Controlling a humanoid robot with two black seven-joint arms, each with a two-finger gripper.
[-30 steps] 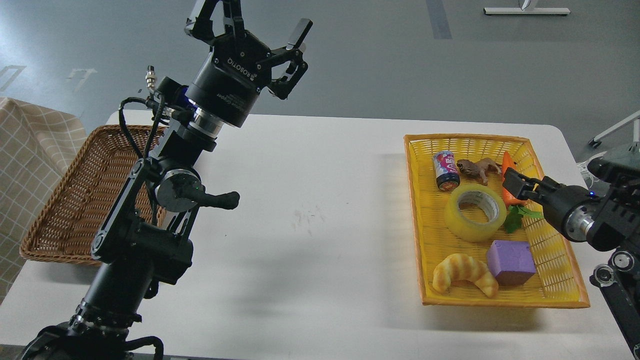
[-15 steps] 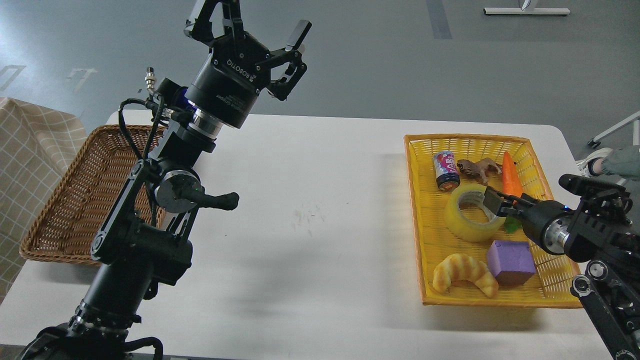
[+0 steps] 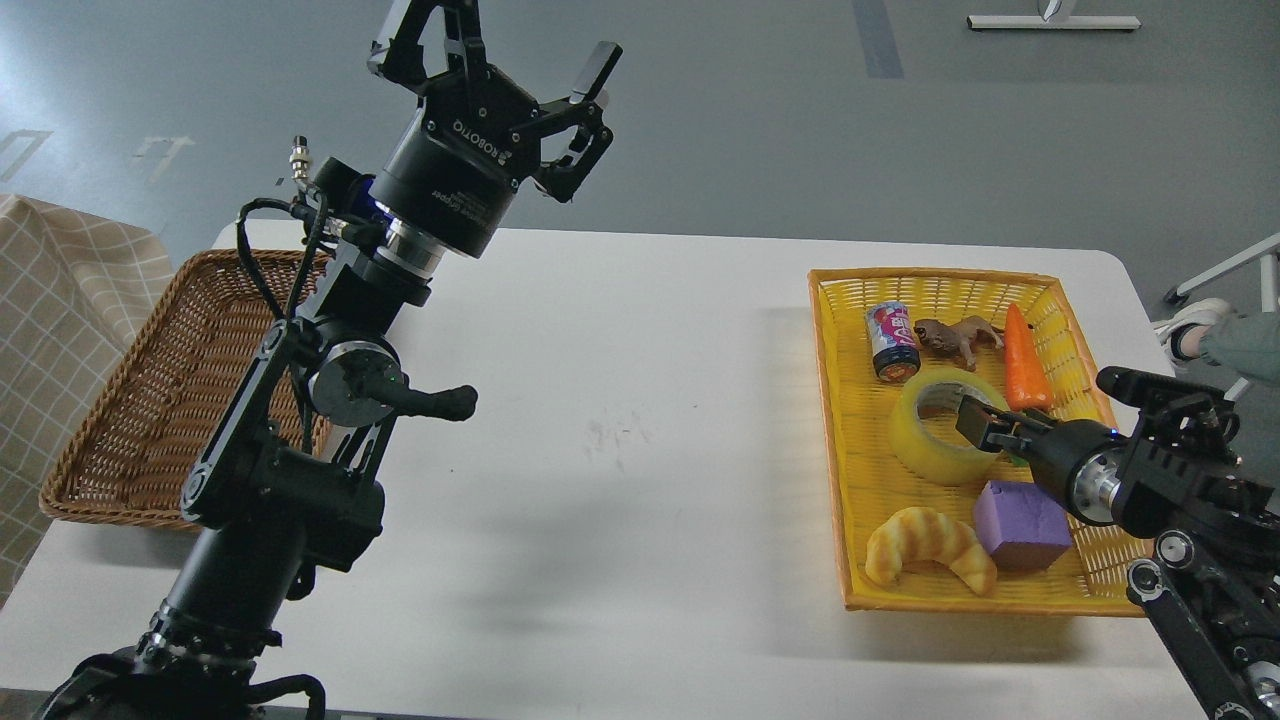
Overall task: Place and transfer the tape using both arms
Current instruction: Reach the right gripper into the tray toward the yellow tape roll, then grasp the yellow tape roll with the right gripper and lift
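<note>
The tape, a yellow translucent roll with a grey-white core, lies flat in the middle of the yellow basket at the right of the table. My right gripper reaches in from the right and sits at the roll's right rim, over its hole. It is seen small and dark, so its fingers cannot be told apart. My left gripper is open and empty, raised high above the table's back left, far from the tape.
The yellow basket also holds a small can, a brown toy animal, a carrot, a purple block and a croissant. A brown wicker basket stands at the left, by a checked cloth.
My right gripper has moved left and down, from beside the carrot to the tape's right rim. The left arm has stayed still.
</note>
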